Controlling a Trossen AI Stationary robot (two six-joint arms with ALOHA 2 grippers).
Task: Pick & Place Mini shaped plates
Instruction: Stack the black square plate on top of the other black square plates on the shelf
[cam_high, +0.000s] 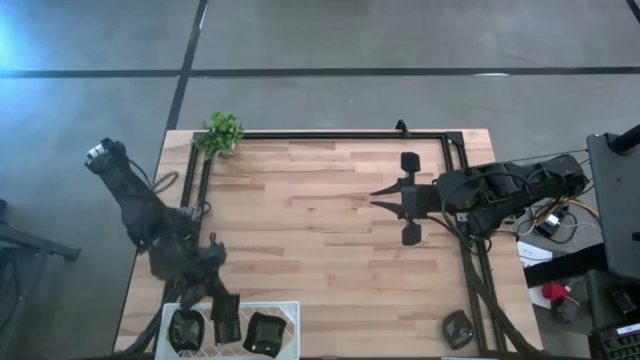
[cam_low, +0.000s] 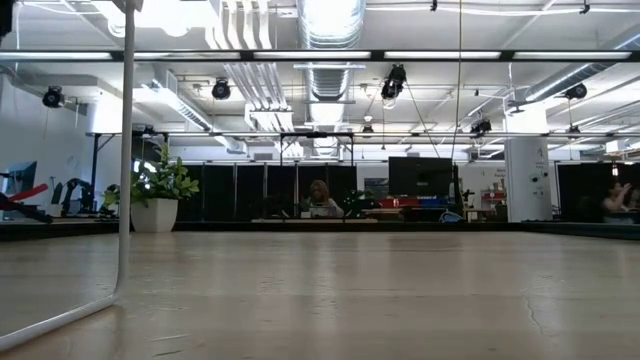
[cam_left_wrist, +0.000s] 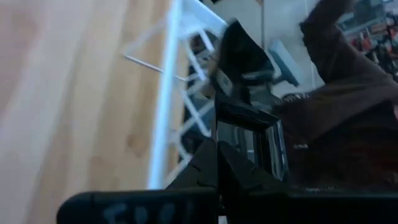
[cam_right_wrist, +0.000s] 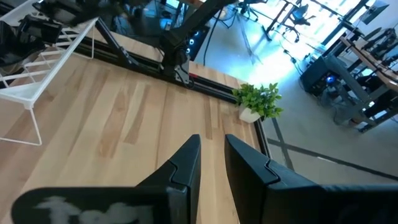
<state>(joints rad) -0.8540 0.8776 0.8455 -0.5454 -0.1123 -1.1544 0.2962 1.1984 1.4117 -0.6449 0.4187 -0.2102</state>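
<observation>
Overhead, I see my left gripper (cam_high: 222, 315) at the white rack (cam_high: 290, 306) on the table's (cam_high: 320, 230) near edge, where black plates (cam_high: 264, 333) sit. My right gripper (cam_high: 385, 199) hovers mid-table, empty, fingers slightly apart. Left wrist view: fingers (cam_left_wrist: 214, 163) clenched on a square plate (cam_left_wrist: 249, 140) over the rack (cam_left_wrist: 165, 112). Right wrist view: plant (cam_right_wrist: 258, 101) at the corner.

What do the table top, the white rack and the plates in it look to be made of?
Table top: pale wood planks, visible grain, matte. White rack: thin wire, likely coated metal. Mini shaped plates: black and glossy with reflections, possibly glazed ceramic or plastic; cannot tell.
</observation>
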